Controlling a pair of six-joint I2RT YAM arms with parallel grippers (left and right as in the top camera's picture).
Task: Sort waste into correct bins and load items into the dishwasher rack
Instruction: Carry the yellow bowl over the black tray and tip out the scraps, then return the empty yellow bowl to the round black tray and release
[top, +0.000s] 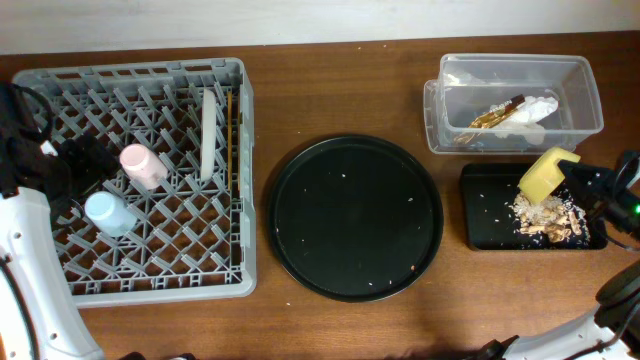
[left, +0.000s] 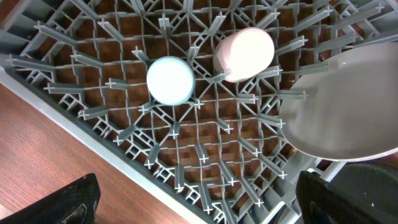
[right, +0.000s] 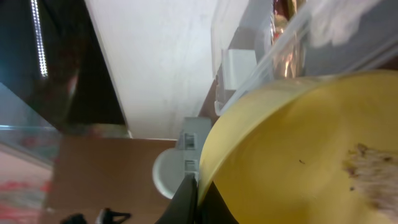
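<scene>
My right gripper (top: 583, 181) is shut on the rim of the yellow bowl (top: 546, 174) and holds it tilted over the shallow black tray (top: 484, 212), where beige food scraps (top: 543, 215) lie. In the right wrist view the jaws (right: 196, 194) pinch the bowl (right: 298, 155), and crumbs (right: 372, 174) cling inside it. The clear tub (top: 453, 104) holds the gold-brown wrapper (top: 492, 115) and the white napkin (top: 534, 111). The dishwasher rack (top: 150, 285) holds the pink cup (top: 143, 165), the light-blue cup (top: 110, 213), the grey plate (top: 208, 135) on edge and the chopsticks (top: 232, 135). My left gripper (left: 199, 199) is open and empty above the rack's edge (left: 93, 140), near both cups (left: 170, 80) (left: 244, 54) and the plate (left: 348, 106).
A large round black tray (top: 354, 216) with a few crumbs lies in the middle of the wooden table (top: 330, 325). The clear tub also shows in the right wrist view (right: 261, 62), just beyond the bowl.
</scene>
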